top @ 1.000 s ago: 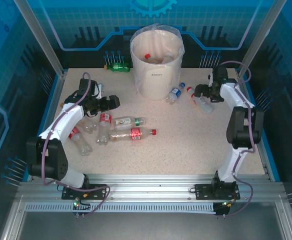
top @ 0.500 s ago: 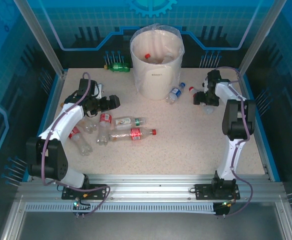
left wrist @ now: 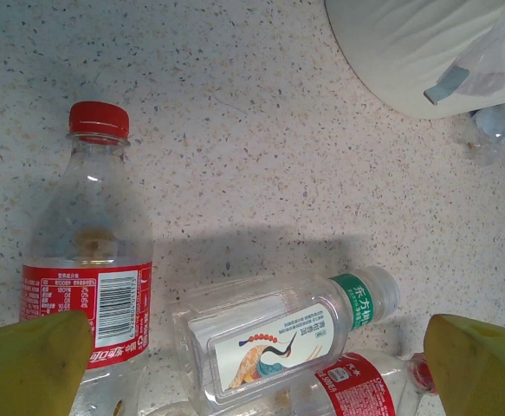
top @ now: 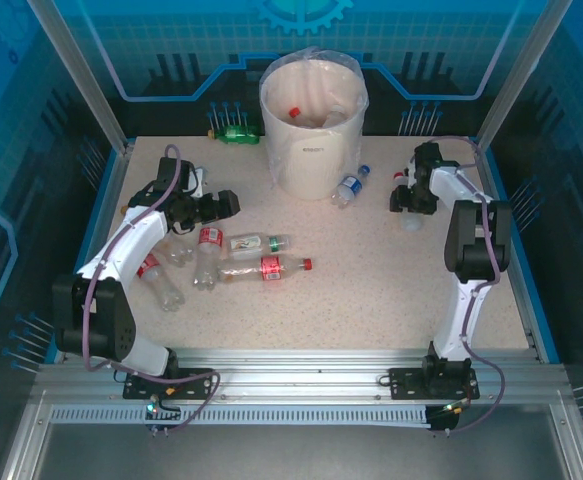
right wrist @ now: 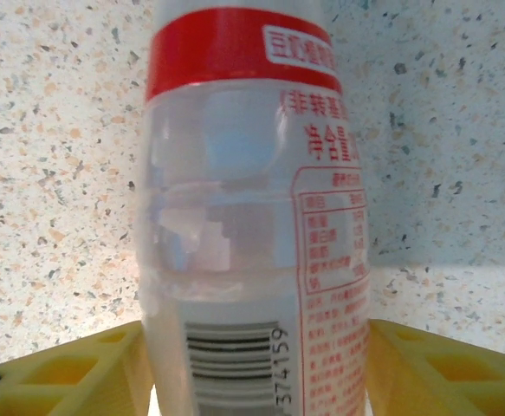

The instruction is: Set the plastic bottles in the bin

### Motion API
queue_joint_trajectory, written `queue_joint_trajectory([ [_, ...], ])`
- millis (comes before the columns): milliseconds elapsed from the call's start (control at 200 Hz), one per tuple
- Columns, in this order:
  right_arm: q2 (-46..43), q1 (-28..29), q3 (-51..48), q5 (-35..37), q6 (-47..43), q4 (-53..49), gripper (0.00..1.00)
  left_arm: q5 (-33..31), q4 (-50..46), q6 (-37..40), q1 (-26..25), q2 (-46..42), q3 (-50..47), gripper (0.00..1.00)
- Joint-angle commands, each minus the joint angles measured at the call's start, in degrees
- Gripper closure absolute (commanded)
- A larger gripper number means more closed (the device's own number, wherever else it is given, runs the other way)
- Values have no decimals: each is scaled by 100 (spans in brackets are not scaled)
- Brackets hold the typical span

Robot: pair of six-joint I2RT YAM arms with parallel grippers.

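Several plastic bottles [top: 271, 266] litter the speckled table [top: 371, 295].

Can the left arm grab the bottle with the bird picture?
Probably yes. The left end effector hangs open facing the bird-label bottle, with nothing on top of it, though a red-label bottle lies close beside it.

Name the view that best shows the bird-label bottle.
Left wrist: the bird-label bottle lies close up, its green cap and label print plain. The top view shows the same bottle small, lying beside a red-label bottle, its print unreadable.
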Motion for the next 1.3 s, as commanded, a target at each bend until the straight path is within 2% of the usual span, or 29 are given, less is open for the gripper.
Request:
queue_joint_trajectory([
  [0,-394,7,-112,-42,111,-31,40,123,53,8,61,-183,-50,1],
  [250,-856,29,-472,-180,401,100,44,253,59,-4,66,-317,-77,1],
  [470,-1852,34,-844,-335,515,103,45,406,121,-93,61,-269,-77,1],
  [690,-2895,35,-501,-461,577,-252,48,386,97,-63,70,-248,-72,1],
  [946,-3749,298,104,-805,905,-172,49,415,126,-119,65,-300,-98,1],
  [1096,-3739,618,778,-928,937,-172,50,416,113,-87,61,-299,-107,1],
  [1296,-3008,1004,1887,-1415,846,18,51,419,88,-78,61,-244,-103,1],
])
